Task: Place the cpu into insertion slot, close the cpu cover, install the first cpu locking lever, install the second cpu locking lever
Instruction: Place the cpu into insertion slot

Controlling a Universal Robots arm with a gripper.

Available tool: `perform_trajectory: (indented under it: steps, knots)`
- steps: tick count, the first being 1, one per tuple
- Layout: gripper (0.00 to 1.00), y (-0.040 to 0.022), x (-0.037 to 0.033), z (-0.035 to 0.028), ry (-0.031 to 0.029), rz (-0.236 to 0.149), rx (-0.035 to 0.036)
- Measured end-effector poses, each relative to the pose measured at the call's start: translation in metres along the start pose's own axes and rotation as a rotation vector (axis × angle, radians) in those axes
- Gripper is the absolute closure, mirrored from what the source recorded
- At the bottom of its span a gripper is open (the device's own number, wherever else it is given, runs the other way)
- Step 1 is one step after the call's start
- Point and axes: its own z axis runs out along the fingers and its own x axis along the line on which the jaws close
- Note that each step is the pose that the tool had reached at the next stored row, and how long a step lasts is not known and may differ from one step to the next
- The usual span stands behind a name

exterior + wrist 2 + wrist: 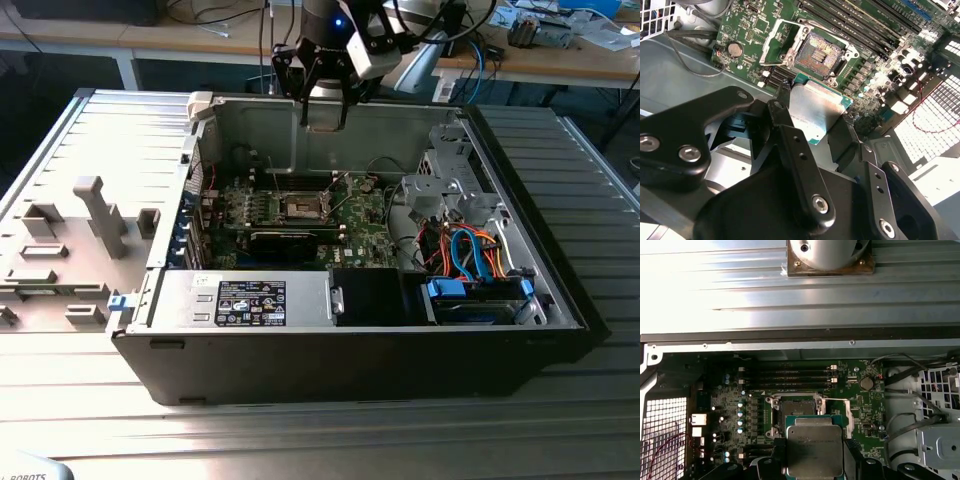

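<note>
My gripper [324, 98] hangs above the back wall of the open computer case, shut on the cpu [816, 106]. The cpu is a flat square chip with a pale metal top and a green rim, and black fingers [781, 111] press on two of its opposite edges. It is held flat in the air, clear of the board. The insertion slot [819, 52] lies open on the green motherboard [360, 225], its dark centre showing. The cpu cover [781, 42], a thin silvery frame, stands swung up beside the slot. In the first wrist view the cpu [814, 445] covers the near part of the slot [794, 405].
Long black memory slots [787, 374] run beside the socket. The black case wall [350, 350], a labelled power supply [245, 300], and a drive cage with blue and orange cables [470, 250] surround the board. A grey fixture with upright blocks [95, 215] stands at the exterior view's left.
</note>
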Motion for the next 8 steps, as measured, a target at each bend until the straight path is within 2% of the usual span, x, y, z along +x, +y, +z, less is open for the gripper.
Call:
perform_trajectory:
  steps: [8]
  knots:
    - [0.46,-0.0002,0.0001,0.0017,0.0,0.0,0.0001]
